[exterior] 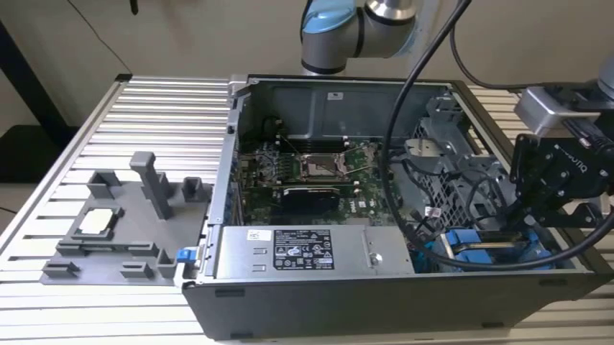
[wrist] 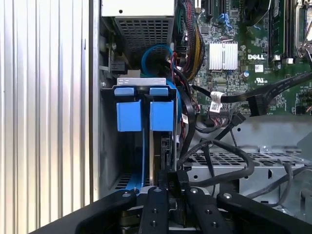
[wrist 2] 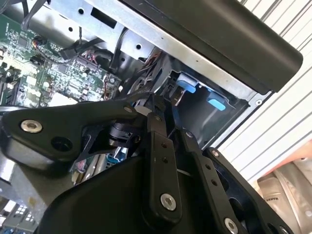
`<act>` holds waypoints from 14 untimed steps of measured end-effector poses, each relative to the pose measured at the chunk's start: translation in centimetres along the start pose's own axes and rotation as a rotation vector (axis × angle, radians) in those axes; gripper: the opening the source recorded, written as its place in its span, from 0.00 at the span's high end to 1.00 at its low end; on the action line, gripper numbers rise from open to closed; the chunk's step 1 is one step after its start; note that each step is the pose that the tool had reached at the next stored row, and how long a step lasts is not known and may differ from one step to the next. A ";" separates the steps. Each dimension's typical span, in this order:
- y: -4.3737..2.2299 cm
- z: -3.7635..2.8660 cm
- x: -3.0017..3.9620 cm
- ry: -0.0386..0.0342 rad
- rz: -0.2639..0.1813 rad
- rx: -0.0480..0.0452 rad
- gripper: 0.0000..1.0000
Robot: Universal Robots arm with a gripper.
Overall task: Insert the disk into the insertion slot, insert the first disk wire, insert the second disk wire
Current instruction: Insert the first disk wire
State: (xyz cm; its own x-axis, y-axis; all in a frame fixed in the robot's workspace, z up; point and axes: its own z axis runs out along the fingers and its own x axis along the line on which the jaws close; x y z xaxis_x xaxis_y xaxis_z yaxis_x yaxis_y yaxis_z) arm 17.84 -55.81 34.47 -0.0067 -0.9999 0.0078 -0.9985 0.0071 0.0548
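In the first wrist view the disk (wrist: pixel 161 116) stands on edge in its blue carrier inside the insertion slot (wrist: pixel 108 146), the grey bay at the case's corner. A second blue carrier (wrist: pixel 129 116) sits beside it. My gripper (wrist: pixel 170 179) hangs over the disk's near end with its fingers drawn together; whether anything is pinched between them is hidden. In the exterior view the gripper (exterior: pixel 537 215) is low over the blue carriers (exterior: pixel 479 248) at the case's right corner. Black wires with a loose connector (wrist: pixel 256 104) lie beside the bay.
The open computer case (exterior: pixel 384 309) holds the motherboard (exterior: pixel 317 180), a labelled grey power supply box (exterior: pixel 302 251) and a perforated cage (wrist: pixel 234 161) with cable bundles across it. A grey fixture block (exterior: pixel 125 223) stands on the slatted table at the exterior view's left.
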 end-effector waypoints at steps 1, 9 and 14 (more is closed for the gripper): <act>-0.03 0.05 0.02 0.0000 0.000 -0.0001 0.81; -0.19 0.36 0.08 0.0001 0.000 -0.0004 0.81; -0.22 0.52 0.08 0.0001 0.001 -0.0004 0.81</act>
State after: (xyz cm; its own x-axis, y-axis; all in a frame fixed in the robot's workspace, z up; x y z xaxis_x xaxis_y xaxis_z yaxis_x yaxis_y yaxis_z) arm 18.03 -55.89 33.93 -0.0075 -0.9999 0.0080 -0.9984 0.0080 0.0552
